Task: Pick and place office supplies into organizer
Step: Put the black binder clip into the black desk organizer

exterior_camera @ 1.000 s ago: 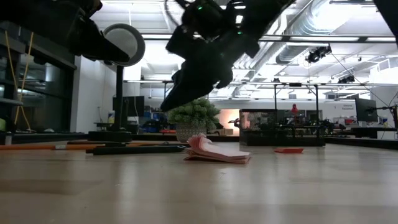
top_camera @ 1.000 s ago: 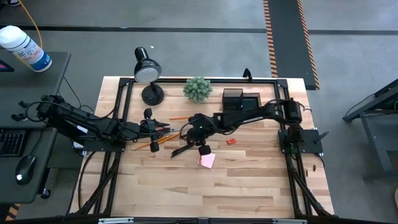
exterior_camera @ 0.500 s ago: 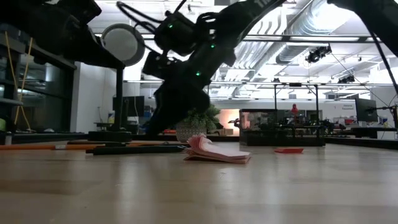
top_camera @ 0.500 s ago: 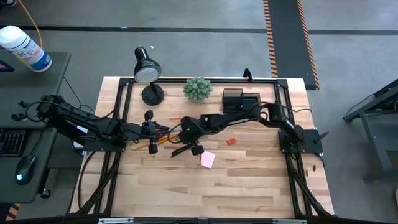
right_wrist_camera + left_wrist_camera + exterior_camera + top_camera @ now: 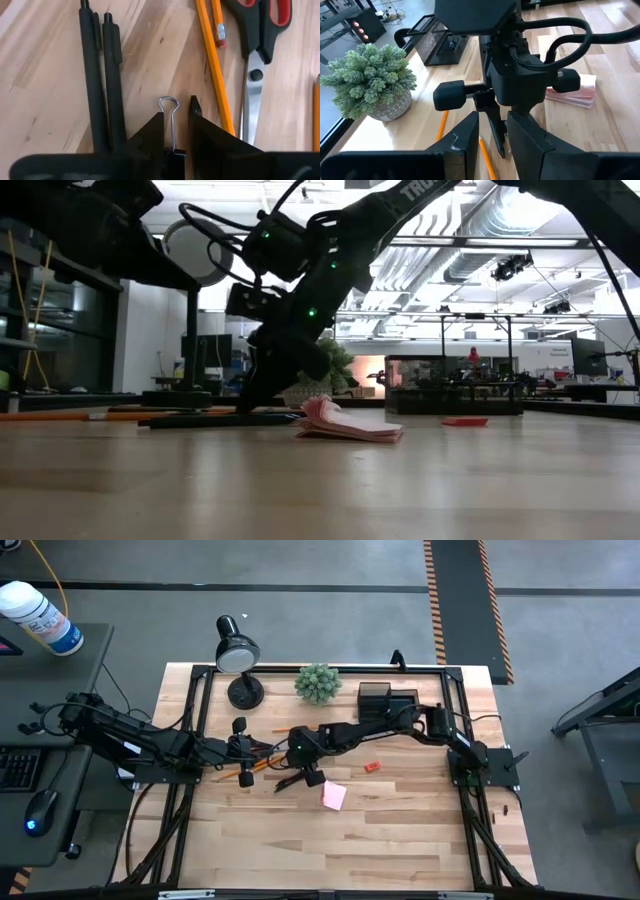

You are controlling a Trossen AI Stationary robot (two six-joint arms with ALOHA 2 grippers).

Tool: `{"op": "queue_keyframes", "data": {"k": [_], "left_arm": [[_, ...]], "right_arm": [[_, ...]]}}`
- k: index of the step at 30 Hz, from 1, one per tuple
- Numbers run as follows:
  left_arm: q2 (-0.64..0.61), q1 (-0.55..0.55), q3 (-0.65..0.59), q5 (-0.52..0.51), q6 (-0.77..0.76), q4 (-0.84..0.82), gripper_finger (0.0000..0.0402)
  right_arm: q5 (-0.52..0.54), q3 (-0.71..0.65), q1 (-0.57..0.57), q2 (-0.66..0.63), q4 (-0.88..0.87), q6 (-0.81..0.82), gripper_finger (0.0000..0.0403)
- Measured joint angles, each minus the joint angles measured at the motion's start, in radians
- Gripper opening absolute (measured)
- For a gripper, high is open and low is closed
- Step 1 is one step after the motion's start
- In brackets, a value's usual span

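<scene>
A small black binder clip (image 5: 170, 125) lies on the table among two black pens (image 5: 100, 75), orange pencils (image 5: 212, 65) and red-handled scissors (image 5: 255, 60). My right gripper (image 5: 176, 107) (image 5: 290, 753) reaches in from the table's right, tips low over the wood, slightly open. Its fingers stand on either side of the clip. My left gripper (image 5: 492, 117) (image 5: 258, 748) waits just left of the supplies, slightly open with nothing between its fingers. A pink sticky-note pad (image 5: 333, 797) and a red eraser (image 5: 371, 767) lie to the right. The black organizer (image 5: 385, 700) stands at the far edge. My right gripper slants down from the table's right, with the clip's wire handle (image 5: 169, 107) lying between its fingers, close beside one finger (image 5: 150, 135). Bare wood shows between the wire and the other finger. Whether either finger touches the clip I cannot tell.
A black desk lamp (image 5: 235, 655) and a green plant ball (image 5: 317, 682) stand at the far edge, left of the organizer. The near half of the table (image 5: 330, 850) is bare wood. The two grippers face each other closely over the supplies.
My right gripper has gone toward the table's left edge and down, away from the sticky-note pad and over the pens and pencils. It has tipped more steeply downward. The supplies have stayed where they were.
</scene>
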Motion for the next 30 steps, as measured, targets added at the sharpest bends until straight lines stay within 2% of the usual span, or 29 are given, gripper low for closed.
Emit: {"op": "queue_keyframes", "data": {"k": [9, 30], "left_arm": [[0.000, 0.000, 0.000, 0.000, 0.005, 0.000, 0.0090], [0.000, 0.000, 0.000, 0.000, 0.008, 0.000, 0.0090]], "right_arm": [[-0.040, 0.000, 0.000, -0.002, -0.033, 0.003, 0.0083], [-0.041, -0.001, 0.002, -0.004, -0.025, 0.018, 0.0082]]}}
